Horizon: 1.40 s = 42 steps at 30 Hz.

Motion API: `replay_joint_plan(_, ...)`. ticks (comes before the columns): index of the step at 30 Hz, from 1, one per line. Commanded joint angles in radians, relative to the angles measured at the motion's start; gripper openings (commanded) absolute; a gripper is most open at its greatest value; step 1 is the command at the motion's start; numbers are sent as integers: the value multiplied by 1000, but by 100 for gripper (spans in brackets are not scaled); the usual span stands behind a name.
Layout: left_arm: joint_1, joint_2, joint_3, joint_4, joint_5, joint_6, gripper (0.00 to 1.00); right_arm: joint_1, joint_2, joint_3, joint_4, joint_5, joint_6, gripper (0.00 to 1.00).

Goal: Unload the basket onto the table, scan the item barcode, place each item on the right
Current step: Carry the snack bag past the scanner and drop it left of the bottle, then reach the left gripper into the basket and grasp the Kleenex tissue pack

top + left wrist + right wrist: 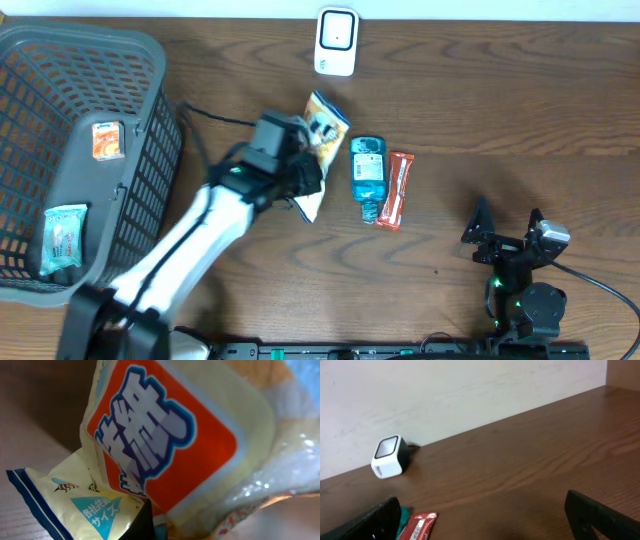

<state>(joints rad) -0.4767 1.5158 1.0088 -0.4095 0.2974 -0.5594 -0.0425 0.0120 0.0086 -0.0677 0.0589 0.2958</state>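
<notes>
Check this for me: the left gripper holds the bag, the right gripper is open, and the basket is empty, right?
No. The basket is not empty: the overhead view shows an orange packet and a pale packet in it. The left gripper does hold the bag, and the right gripper is open.

Item: snack packet [165, 450]. Large white Japanese characters, outlined in blue, are printed on its orange panel [200, 455]; they are too blurred to be read. On its blue triangle [97, 515], "サイズ" is printed in white under a smaller illegible line.
</notes>
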Motion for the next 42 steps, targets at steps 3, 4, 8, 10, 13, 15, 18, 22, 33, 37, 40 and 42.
replay_joint_plan(3, -78, 106, 3, 11, -266, -94, 7, 3, -5, -3, -2, -2, 3, 99)
replay_joint_plan(4, -89, 122, 3, 11, -304, -94, 8, 3, -5, -3, -2, -2, 3, 99)
replay_joint_plan(8, -122, 168, 3, 11, -401, -94, 8, 3, -5, -3, -2, -2, 3, 99)
replay_joint_plan(10, -129, 178, 3, 11, -403, -98, 17, 3, -5, -3, -2, -2, 3, 99)
replay_joint_plan(13, -134, 181, 3, 11, -403, -109, 67, 3, -5, -3, -2, -2, 3, 99)
replay_joint_plan(15, -134, 179, 3, 10, -402, -109, 81, 3, -5, -3, -2, -2, 3, 99)
replay_joint_plan(18, -134, 165, 7, 11, -395, -113, 88, 3, -5, -3, -2, -2, 3, 99)
replay_joint_plan(22, -134, 108, 50, 11, -396, -101, 93, 3, -5, -3, -2, -2, 3, 99)
replay_joint_plan(33, -78, -226, 159, 149, -396, 254, 98, 3, -5, -3, -2, -2, 3, 99)
replay_joint_plan(37, 20, -354, 159, 172, -482, 278, 98, 3, -5, -3, -2, -2, 3, 99)
replay_joint_plan(40, 132, -431, 159, 161, -627, 259, 98, 3, -5, -3, -2, -2, 3, 99)
replay_joint_plan(42, 214, -463, 159, 154, -673, 240, 98, 3, -5, -3, -2, -2, 3, 99)
